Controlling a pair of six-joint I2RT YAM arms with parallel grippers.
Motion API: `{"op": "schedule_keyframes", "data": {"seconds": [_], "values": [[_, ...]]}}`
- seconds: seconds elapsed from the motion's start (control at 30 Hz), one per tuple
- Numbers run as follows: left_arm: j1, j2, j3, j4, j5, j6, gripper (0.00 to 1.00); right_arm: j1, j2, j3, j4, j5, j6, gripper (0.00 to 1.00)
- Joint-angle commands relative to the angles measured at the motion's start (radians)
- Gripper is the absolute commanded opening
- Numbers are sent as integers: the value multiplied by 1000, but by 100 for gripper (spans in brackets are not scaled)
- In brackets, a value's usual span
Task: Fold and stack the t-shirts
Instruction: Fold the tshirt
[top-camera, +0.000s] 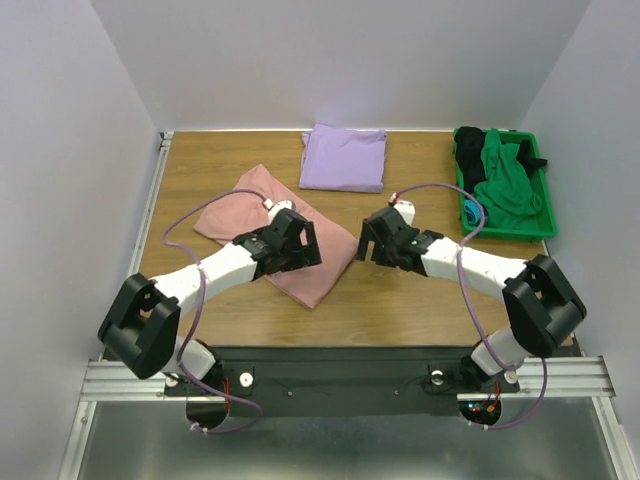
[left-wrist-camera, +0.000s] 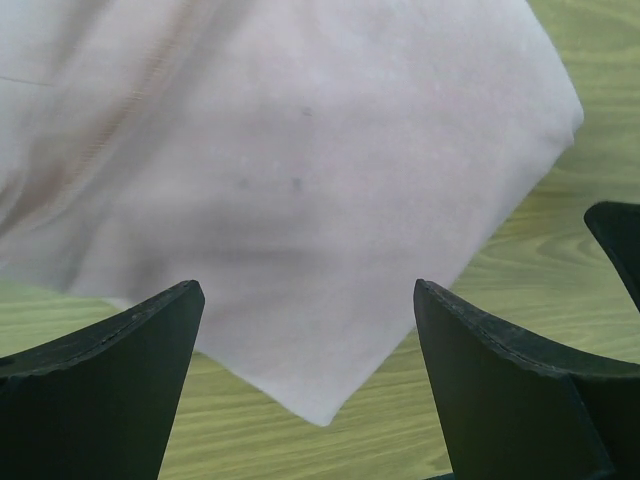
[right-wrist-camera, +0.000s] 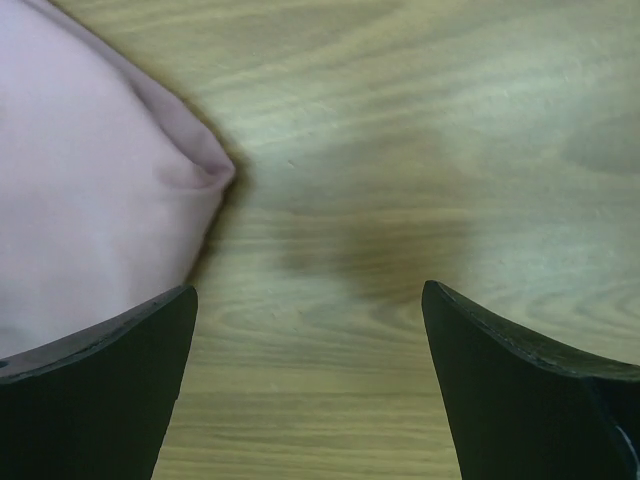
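While both arms are stretched out from the near edge, the left gripper (left-wrist-camera: 305, 300) is held with fingers spread wide above the dusty-pink t-shirt (top-camera: 235, 205), nothing gripped. The right gripper (right-wrist-camera: 310, 300), likewise spread and empty, is poised over bare table (top-camera: 420, 300) just beside the shirt's corner (apparently so that the cloth can be taken from both sides). Farther back, the lavender t-shirt (top-camera: 345, 157) is seen folded, presumably as the stack's base. A green tray (top-camera: 548, 232) of other garments is set far right.
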Motion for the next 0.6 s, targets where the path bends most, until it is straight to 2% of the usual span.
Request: {"op": "schedule_keyframes", "data": {"seconds": [0.0,0.17,0.23,0.27,0.33,0.37,0.43,0.57], "values": [[-80,25,55,61,54,41,98,-20,-99,-68,162,-2,78,100],[-243,74,61,35,1,61,98,-42,-42,-77,245,-123,90,97],[-267,93,55,9,-8,56,95,-50,-13,-68,263,-177,102,93],[-268,113,45,-6,-17,50,89,-58,11,-63,292,-192,101,88],[-274,136,25,-9,-13,38,84,-67,41,-59,339,-246,105,83],[-278,145,17,-8,6,34,77,-70,66,-57,350,-266,107,81],[-289,160,9,-14,11,30,76,-73,90,-48,370,-280,113,77],[-301,187,-8,-55,-18,8,73,-81,149,-30,387,-303,121,62]]}}
